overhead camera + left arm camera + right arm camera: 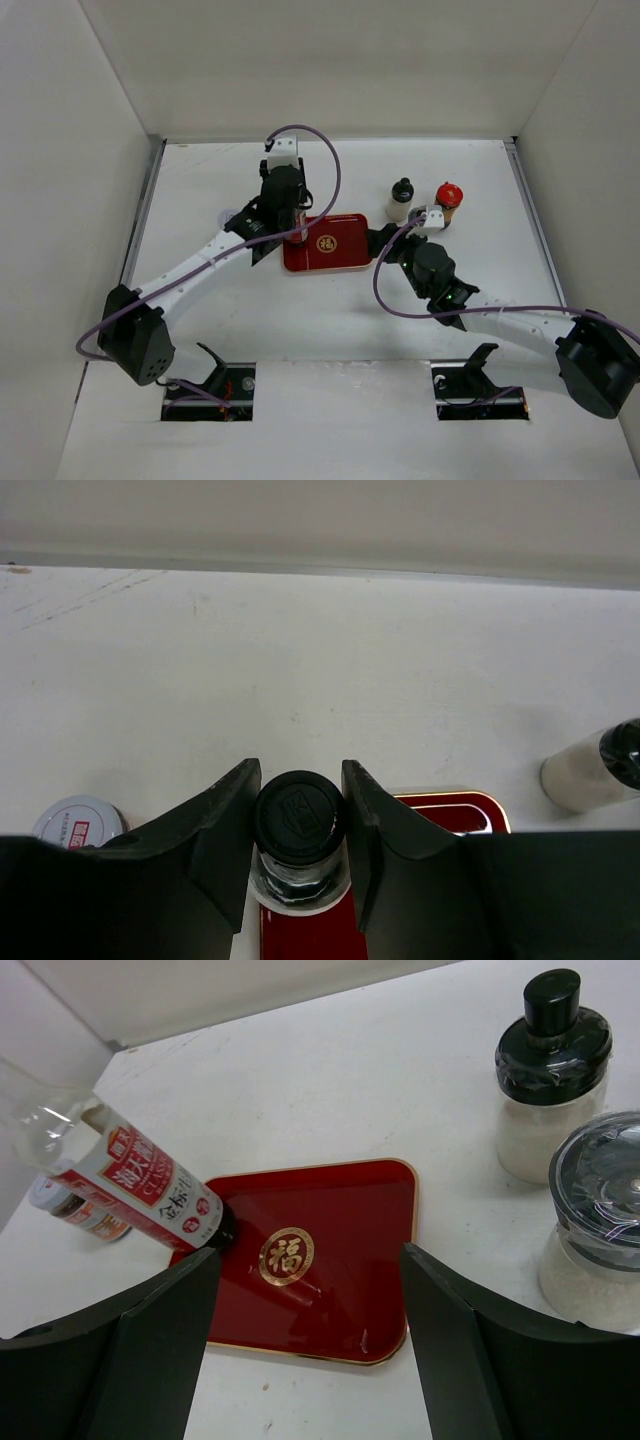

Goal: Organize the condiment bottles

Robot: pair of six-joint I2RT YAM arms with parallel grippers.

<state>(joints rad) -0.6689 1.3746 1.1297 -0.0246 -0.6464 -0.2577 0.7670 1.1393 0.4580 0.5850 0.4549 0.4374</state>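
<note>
My left gripper (pixel 294 226) (pixel 300 780) is shut on the black cap of a clear sauce bottle (pixel 297 816) with a red and white label (pixel 150 1186). The bottle's base rests on the left end of the red tray (pixel 335 250) (pixel 330 1300). My right gripper (pixel 386 240) (pixel 308 1255) hangs open over the tray's right side, with nothing between its fingers. A black-capped bottle of pale contents (pixel 401 200) (pixel 550 1080) and a red-capped jar (pixel 449 197) stand on the table behind the tray's right end. A white-lidded jar (pixel 78 823) sits left of the tray.
A dark-lidded shaker with pale contents (pixel 598 1222) stands close to my right gripper's right finger. White walls enclose the table on three sides. The left arm's purple cable (pixel 320 140) loops above the table's far half.
</note>
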